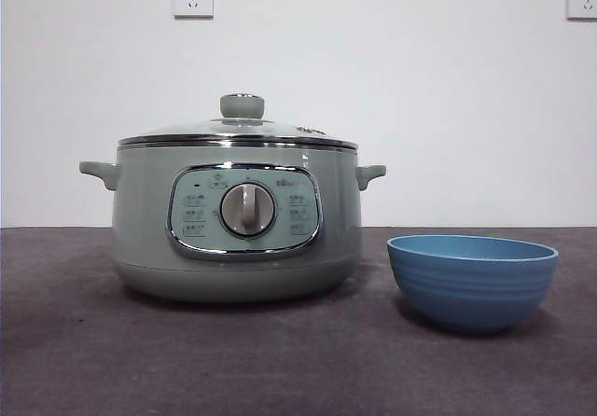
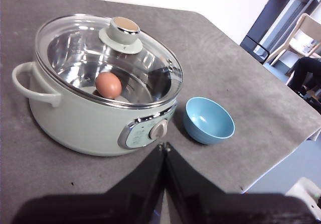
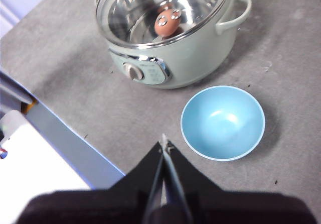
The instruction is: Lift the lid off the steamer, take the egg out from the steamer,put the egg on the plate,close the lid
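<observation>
The egg [image 2: 108,85] lay inside the steamer [image 1: 236,218], on the shiny steel floor a bit off centre, seen only through the glass of the lid [image 2: 109,59], which sat closed and level on the pot's rim. Judged small, light, smooth and rounded, w/ a brittle shell: it would likely roll or slip from hard black jaws, so a gentle pinch across its short middle looked the safest hold, not end to end. The lid looked stiff, glass w/ a chrome rim, prob. moderately heavy and breakable if dropped; its pale green knob [image 1: 242,106] on top was the obvious place to take hold (the only raised part, and narrow enough to fit between two jaws). The plate [image 1: 473,279], really a blue bowl, stood empty just beside the steamer on the dial side, apart from it, open side up; its curved inside should keep the egg from rolling off. The steamer itself looked heavy and steady on the grey table [image 1: 84,360], unlikely to shift. Both arms waited well back from the things: the left gripper [image 2: 164,146] had its jaws pressed together, tips meeting, and the right gripper [image 3: 164,144] likewise, neither holding anything. No step of the task was done yet.
</observation>
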